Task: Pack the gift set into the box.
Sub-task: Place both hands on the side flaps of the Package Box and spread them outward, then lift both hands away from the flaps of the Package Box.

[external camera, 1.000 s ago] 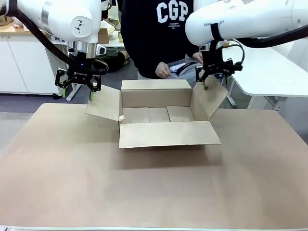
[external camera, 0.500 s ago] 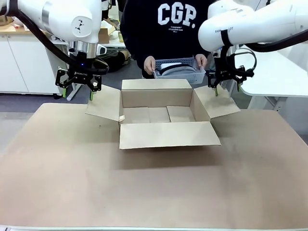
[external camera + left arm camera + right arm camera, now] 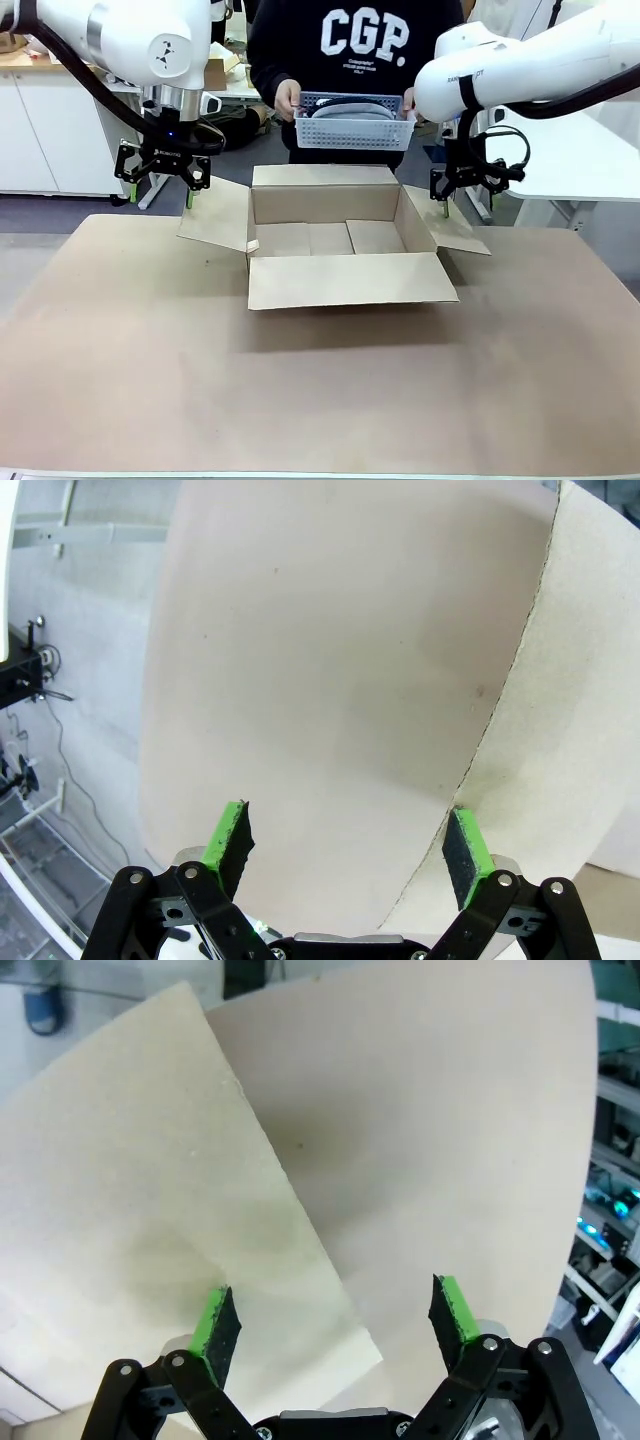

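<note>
Compared with a moment earlier, the person's hands (image 3: 288,98) are holding the white perforated plastic basket (image 3: 352,128) higher, at chest level behind the large brown corrugated cardboard box (image 3: 325,205). The right pincer (image 3: 467,205) is hanging lower and farther out, with the right flap (image 3: 455,232) lying flatter beneath it. The flat grey-black and white gift set (image 3: 345,108) is lying inside the basket, not yet in the box. The box is sitting open in the middle of the brown-covered counter (image 3: 300,400), its four flaps spread outward. The left pincer (image 3: 160,196) is hovering over the outer edge of the left flap (image 3: 215,215), its green-padded fingers spread wide and gripping nothing. The right pincer is likewise standing wide open and empty, just above the outer part of the right flap.
</note>
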Available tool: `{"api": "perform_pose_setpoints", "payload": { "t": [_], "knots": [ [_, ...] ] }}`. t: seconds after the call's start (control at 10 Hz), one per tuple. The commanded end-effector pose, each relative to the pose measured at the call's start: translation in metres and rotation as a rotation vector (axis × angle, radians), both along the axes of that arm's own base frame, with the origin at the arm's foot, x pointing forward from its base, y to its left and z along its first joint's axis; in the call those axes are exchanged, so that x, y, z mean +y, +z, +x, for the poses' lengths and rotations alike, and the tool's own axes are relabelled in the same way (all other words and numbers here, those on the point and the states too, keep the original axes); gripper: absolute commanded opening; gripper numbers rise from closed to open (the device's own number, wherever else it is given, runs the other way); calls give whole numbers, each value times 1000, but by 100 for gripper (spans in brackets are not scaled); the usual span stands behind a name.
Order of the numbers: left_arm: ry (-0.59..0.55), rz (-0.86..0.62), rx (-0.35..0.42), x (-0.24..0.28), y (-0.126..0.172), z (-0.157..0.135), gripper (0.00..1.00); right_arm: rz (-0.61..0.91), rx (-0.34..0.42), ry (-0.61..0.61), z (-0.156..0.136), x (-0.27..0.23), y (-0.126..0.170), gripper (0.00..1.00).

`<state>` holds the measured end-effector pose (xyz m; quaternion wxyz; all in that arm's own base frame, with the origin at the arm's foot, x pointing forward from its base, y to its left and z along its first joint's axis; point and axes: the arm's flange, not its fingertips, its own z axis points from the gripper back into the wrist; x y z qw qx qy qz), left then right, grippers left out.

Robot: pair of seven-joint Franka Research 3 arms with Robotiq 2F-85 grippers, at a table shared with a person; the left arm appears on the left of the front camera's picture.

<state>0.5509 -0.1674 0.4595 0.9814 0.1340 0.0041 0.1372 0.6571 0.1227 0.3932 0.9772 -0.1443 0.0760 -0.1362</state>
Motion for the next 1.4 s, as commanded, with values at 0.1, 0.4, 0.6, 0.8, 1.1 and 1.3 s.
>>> {"api": "perform_pose_setpoints", "payload": {
  "t": [0.1,0.4,0.6,0.8,1.1,1.3],
  "knots": [
    [1,15,-3,2,1,-1,100,-22,-10,5,4,-3,1,100],
    [1,15,-3,2,1,-1,100,-22,-10,5,4,-3,1,100],
    [1,15,-3,2,1,-1,100,-22,-10,5,4,-3,1,100],
    [1,15,-3,2,1,-1,100,-22,-10,5,4,-3,1,100],
    [1,15,-3,2,1,-1,100,-22,-10,5,4,-3,1,100],
    [1,15,-3,2,1,-1,100,-22,-10,5,4,-3,1,100]
  ]
}}
